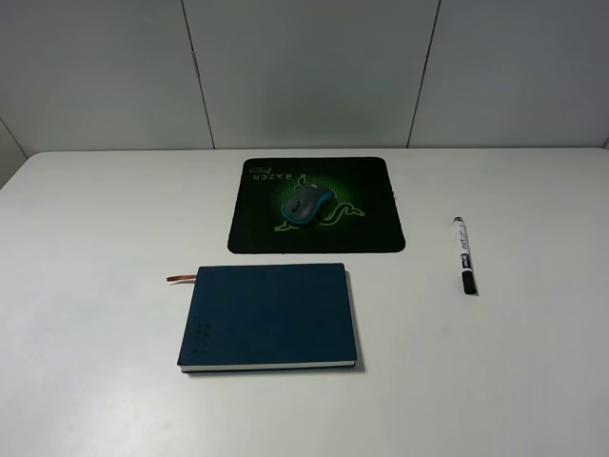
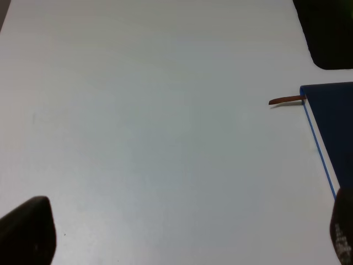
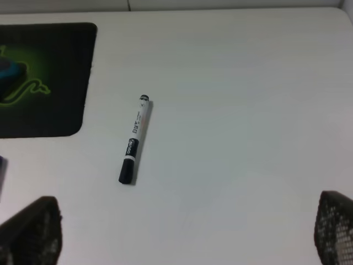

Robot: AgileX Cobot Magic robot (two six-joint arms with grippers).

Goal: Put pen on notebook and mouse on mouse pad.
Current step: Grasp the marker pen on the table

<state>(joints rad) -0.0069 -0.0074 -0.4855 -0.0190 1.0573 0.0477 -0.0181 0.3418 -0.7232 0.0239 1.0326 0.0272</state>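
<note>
Your right gripper [image 3: 182,232] wide, empty: slim white black-capped marker pen [image 3: 135,139] lies on white desk [image 1: 95,286] ahead of it, so this arm suits. Left gripper [image 2: 185,232] wide, dark teal hardcover notebook [image 2: 333,118] beside it. Grey-and-teal rounded mouse [image 1: 306,202] already on black rectangular mouse pad [image 1: 371,181].

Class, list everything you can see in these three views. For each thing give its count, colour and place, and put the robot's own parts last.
table: one, white, under everything
wall panels: several, pale grey, behind the table
mouse pad: one, black with green logo, far middle of the table
mouse: one, grey top and teal sides, on the mouse pad
notebook: one, dark teal, closed, flat in front of the mouse pad
ribbon bookmark: one, brown, sticking out of the notebook's far corner
pen: one, white with black cap, on the table beside the mouse pad, apart from it
left end effector: one, black, open, over bare table beside the notebook
right end effector: one, black, open, over the table near the pen
</note>
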